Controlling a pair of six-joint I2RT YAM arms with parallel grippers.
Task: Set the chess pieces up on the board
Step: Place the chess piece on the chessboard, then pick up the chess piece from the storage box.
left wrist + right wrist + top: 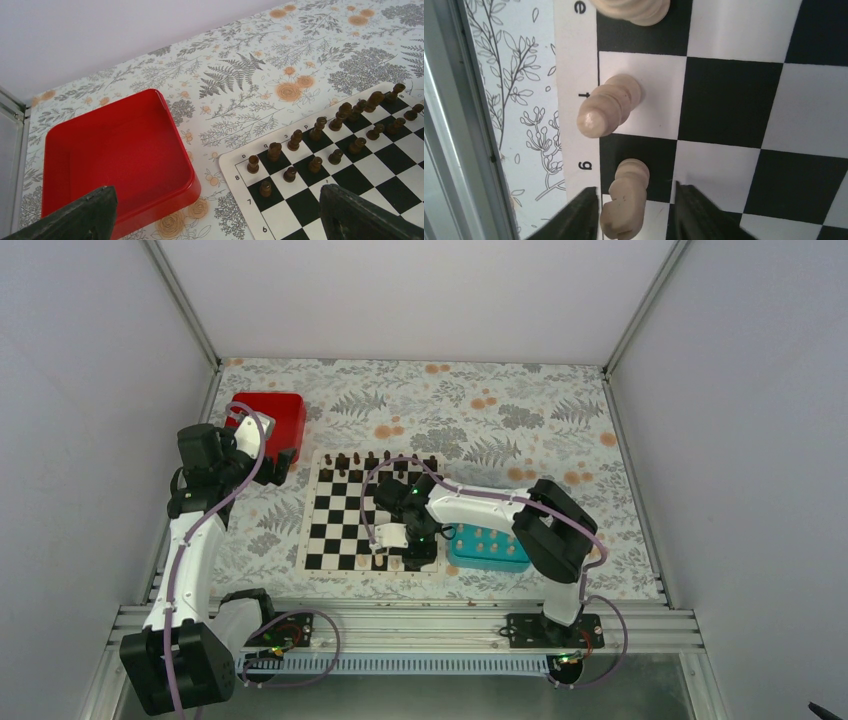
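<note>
- Right gripper (635,190) is low over the near edge of the chessboard (340,515). Its jaws are narrow and straddle a light piece (624,210) on the g file, with a slit showing on one side, so I read it as not clamped.
- That light piece stands upright on its square, right by the printed "g".
- Left gripper (216,195) is spread wide with nothing between the fingers. It hangs at the far-left corner, between the red box (115,150) and the board.
- Done: the dark pieces (317,129) fill the two far ranks, as far as the left wrist view shows.
- Done: on the light side, the f-file piece (609,107) and the e-file piece (631,10) stand on the back rank.
- Left: the teal tray (487,565), just beside the board's right edge, holds a lot of light pieces (pawns, probably). I'd call the task roughly past half.
- In the way: the f-file piece stands on the very next square, so there is little room for the fingers on that side.
- In the way: the right arm (480,502) lies across the near-right corner in the top view and hides the squares there.
</note>
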